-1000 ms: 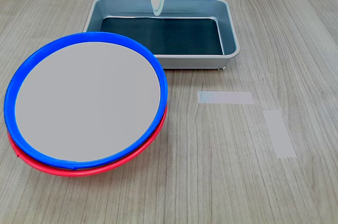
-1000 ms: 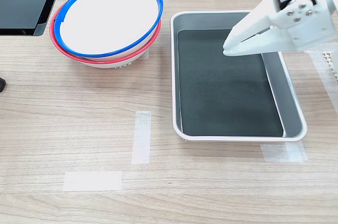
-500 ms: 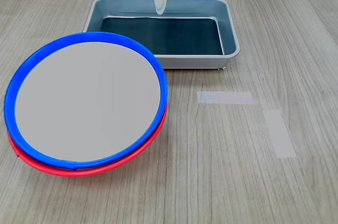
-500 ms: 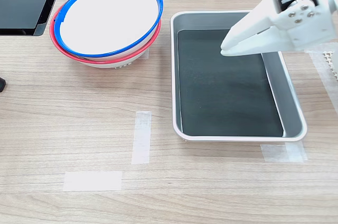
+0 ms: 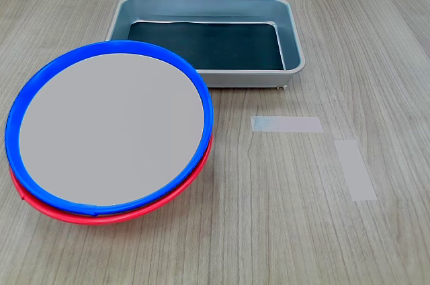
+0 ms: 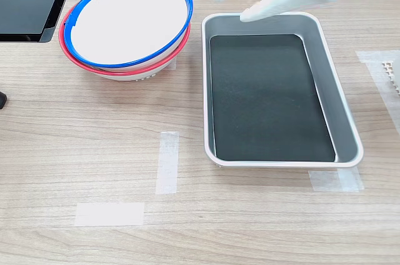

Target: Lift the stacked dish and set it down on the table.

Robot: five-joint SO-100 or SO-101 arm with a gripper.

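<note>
Blue-rimmed stacked dish [image 6: 128, 20] still sitting on red dish [image 6: 80, 57]; white gripper [image 6: 229, 4], jaws spread, now swung from mid-tray [image 6: 342, 110] toward its far-left corner, empty.

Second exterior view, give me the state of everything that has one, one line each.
Blue-rimmed dish: empty, nested on the red-rimmed dish.
Red-rimmed dish: underneath, on the table.
Metal tray: empty, dark liner inside.
Gripper: open, holding nothing, above the tray's far edge.

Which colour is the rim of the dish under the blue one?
Red; the lower dish shows its rim best in the first exterior view.
</note>
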